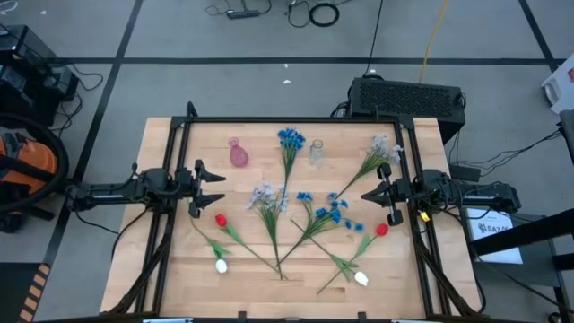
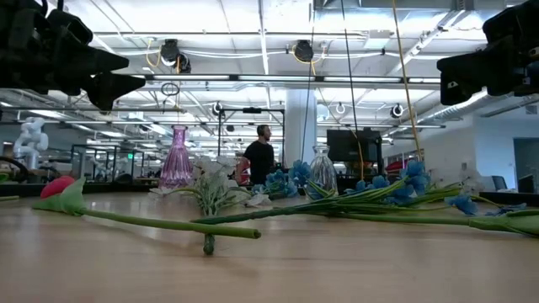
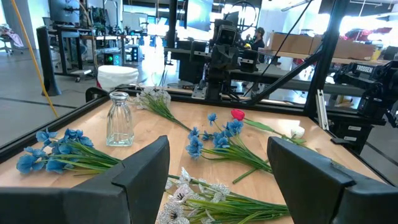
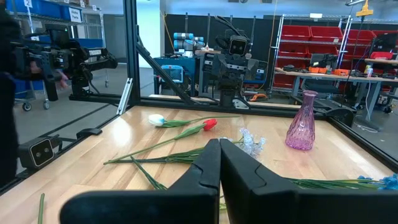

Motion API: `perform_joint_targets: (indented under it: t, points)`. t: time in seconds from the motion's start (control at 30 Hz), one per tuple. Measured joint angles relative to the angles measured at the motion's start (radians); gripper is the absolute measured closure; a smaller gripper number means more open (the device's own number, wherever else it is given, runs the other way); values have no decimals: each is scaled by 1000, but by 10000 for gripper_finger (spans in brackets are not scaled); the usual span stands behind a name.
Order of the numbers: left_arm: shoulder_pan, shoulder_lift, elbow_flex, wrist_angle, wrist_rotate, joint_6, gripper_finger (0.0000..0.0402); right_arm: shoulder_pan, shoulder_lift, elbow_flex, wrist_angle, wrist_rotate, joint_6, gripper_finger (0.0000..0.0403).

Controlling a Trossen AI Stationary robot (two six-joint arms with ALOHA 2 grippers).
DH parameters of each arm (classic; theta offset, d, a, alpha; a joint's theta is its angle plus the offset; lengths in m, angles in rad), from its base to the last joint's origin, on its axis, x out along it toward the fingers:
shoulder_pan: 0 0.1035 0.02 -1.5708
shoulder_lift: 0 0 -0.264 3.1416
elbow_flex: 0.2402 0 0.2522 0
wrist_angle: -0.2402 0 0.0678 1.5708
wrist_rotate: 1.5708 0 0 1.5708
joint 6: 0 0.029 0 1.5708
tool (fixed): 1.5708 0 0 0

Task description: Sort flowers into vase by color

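Wooden table (image 1: 161, 269) holds flowers (image 1: 318, 215) between left fingers (image 1: 208, 173) apart and right fingers (image 1: 372, 195) seemingly together.

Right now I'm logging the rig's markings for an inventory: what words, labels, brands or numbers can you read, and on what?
"TROSSEN" on the dark arm housing, seen from the left wrist.
White label sheet beside the right arm's base in the high view: print too small to read.
Nothing readable on the flowers, the pink vase or the clear vase.
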Motion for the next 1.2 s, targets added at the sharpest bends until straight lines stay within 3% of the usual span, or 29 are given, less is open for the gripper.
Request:
perform_joint_targets:
  t: [0.6,0.83,1.2]
  points:
    - [0,0,1,34,0,-4,126,0,0,0,0,0,0,403]
    - [0,0,14,77,-63,-210,126,0,0,0,0,0,0,403]
    - [-4,89,171,12,-82,-130,126,0,0,0,0,0,0,403]
